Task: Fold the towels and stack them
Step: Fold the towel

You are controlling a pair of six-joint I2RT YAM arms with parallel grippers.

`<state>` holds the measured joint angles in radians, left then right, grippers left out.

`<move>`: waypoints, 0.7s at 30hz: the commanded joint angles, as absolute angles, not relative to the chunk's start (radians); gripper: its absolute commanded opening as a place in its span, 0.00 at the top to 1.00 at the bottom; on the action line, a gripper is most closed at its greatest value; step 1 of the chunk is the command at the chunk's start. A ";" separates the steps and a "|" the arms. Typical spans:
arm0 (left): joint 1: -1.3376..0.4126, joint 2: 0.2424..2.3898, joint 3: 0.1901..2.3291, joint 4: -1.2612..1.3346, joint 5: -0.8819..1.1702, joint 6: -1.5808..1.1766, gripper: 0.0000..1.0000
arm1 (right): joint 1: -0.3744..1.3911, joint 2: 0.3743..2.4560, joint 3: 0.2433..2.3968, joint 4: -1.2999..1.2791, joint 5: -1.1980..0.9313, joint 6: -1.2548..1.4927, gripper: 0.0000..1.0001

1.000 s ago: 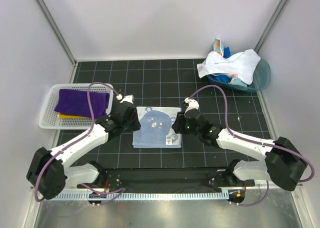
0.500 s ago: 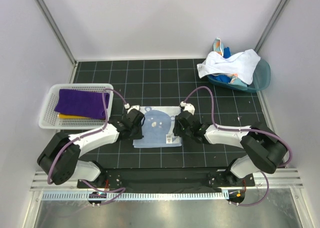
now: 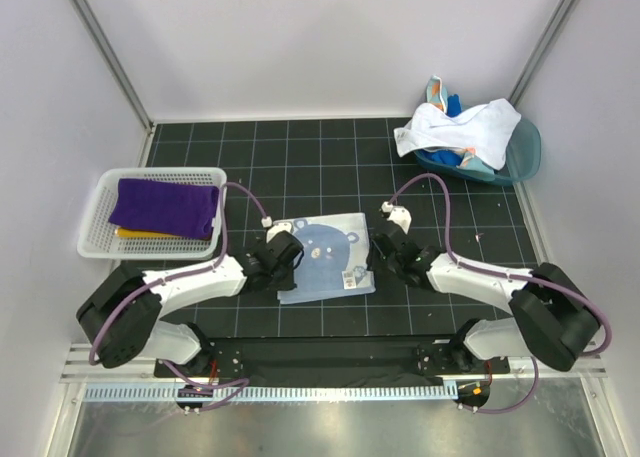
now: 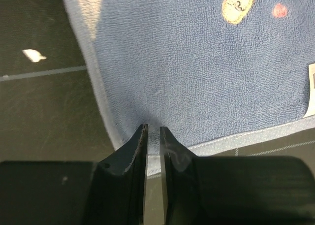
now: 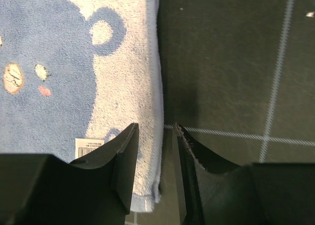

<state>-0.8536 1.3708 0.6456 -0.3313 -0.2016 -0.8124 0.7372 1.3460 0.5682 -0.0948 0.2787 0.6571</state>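
Jaws: left gripper (image 4: 152, 132) slightly open over the near-left corner of the pale blue bear towel (image 3: 325, 257); right gripper (image 5: 156, 129) parted, straddling its right hem. Towel flat, slightly skewed, middle of table (image 3: 330, 167), toward the near edge, between both grippers.

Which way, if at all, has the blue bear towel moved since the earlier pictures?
Yes. The towel has slid slightly right, away from the white basket, and now lies askew to the grid lines of the table.
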 commanded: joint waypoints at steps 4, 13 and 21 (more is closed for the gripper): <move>-0.853 1.256 0.829 -0.494 -0.357 -0.767 0.66 | 0.733 1.262 0.652 -0.207 0.354 0.631 0.57; -0.631 1.452 1.003 -0.463 -0.318 -0.652 0.75 | 0.661 1.521 0.911 -0.190 0.287 0.549 0.58; -0.572 1.690 1.159 -0.420 -0.305 -0.554 0.77 | 0.588 1.770 1.068 -0.160 0.226 0.535 0.61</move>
